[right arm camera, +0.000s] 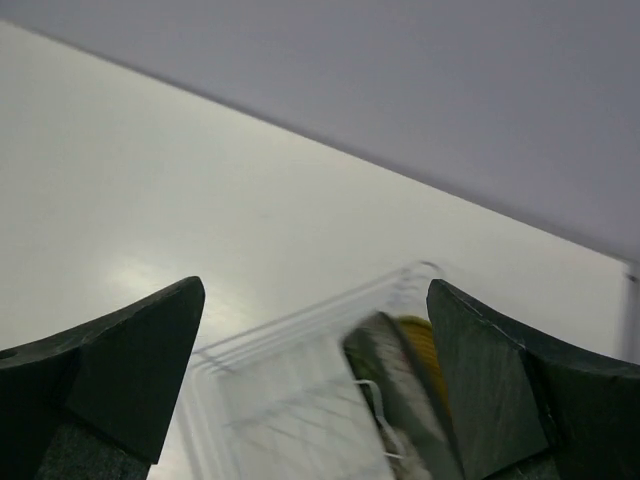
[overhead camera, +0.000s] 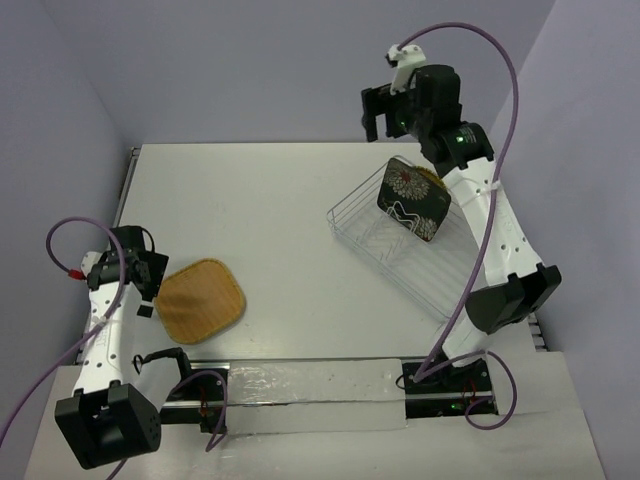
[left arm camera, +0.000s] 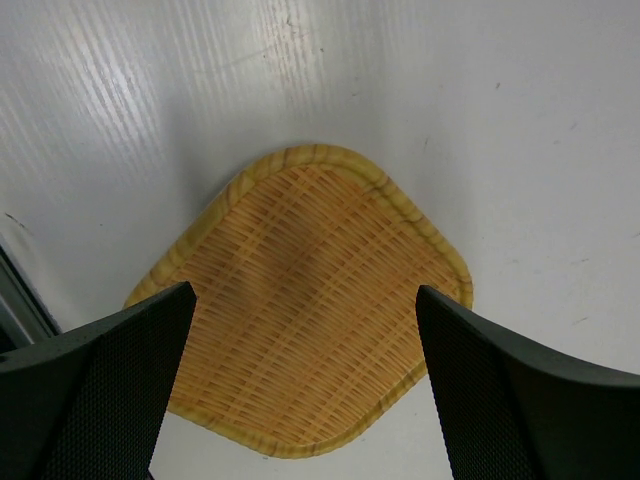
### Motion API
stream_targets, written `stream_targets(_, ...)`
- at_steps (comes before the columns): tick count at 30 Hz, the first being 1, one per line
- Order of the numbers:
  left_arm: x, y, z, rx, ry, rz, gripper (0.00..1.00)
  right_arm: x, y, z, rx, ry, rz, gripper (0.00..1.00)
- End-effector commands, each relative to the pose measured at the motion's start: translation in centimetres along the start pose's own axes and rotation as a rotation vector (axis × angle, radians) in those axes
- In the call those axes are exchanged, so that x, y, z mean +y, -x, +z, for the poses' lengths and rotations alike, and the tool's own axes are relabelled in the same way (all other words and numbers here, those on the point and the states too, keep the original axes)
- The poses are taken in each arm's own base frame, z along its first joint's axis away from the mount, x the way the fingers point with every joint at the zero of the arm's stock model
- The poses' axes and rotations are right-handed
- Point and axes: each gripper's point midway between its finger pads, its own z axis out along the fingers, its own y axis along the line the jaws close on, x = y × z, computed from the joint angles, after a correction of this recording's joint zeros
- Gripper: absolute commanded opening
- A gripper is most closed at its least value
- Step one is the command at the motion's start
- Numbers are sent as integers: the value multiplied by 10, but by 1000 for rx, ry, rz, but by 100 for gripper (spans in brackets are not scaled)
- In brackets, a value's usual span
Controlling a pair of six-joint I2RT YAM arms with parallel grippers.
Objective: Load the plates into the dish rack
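Observation:
A woven yellow-tan plate [overhead camera: 201, 300] with rounded corners lies flat on the table at the left. My left gripper [overhead camera: 151, 292] hovers open over that woven plate [left arm camera: 310, 300], near its edge; its jaws [left arm camera: 310, 385] are wide apart and hold nothing. The wire dish rack [overhead camera: 372, 240] stands at the right. A black flowered plate [overhead camera: 411, 200] stands upright in it, with a yellow plate's edge [overhead camera: 439, 181] just behind. My right gripper [overhead camera: 381, 122] is open and empty, raised above the rack's far corner. Its blurred wrist view shows the rack rim [right arm camera: 290, 330], the black plate [right arm camera: 395, 390] and the yellow edge [right arm camera: 421, 342] between the jaws [right arm camera: 315, 385].
A metal rail [overhead camera: 124, 195] runs along the table's left edge. A shiny strip [overhead camera: 300, 388] lies across the near edge between the two arm bases. Purple walls close in the back and both sides.

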Motion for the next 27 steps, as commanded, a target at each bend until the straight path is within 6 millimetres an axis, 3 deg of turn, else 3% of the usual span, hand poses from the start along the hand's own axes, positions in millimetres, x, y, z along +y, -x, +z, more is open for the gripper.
stream_targets(1, 1, -1, 3, -3, -37, -43, 99, 119, -12, -3, 11, 369, 92, 100)
stream_targets(4, 2, -10, 11, 20, -52, -61, 99, 184, -53, 7, 116, 540, 148, 100)
stream_targets(7, 2, -21, 21, 55, -56, -71, 99, 232, -95, 23, 237, 618, 185, 100)
stream_targets(9, 2, -26, 26, 72, -52, -80, 99, 254, -126, 39, 320, 637, 198, 100)
stream_targets(15, 7, -34, 38, 82, -47, -79, 99, 326, -180, 54, 438, 712, 220, 100)
stream_targets(19, 9, -38, 43, 95, -37, -64, 99, 354, -216, 68, 507, 723, 238, 100)
stream_targets(21, 13, -40, 46, 98, -19, -53, 99, 366, -244, 78, 566, 711, 252, 100)
stream_targets(27, 13, -43, 51, 110, -14, -26, 99, 389, -278, 80, 667, 746, 306, 100)
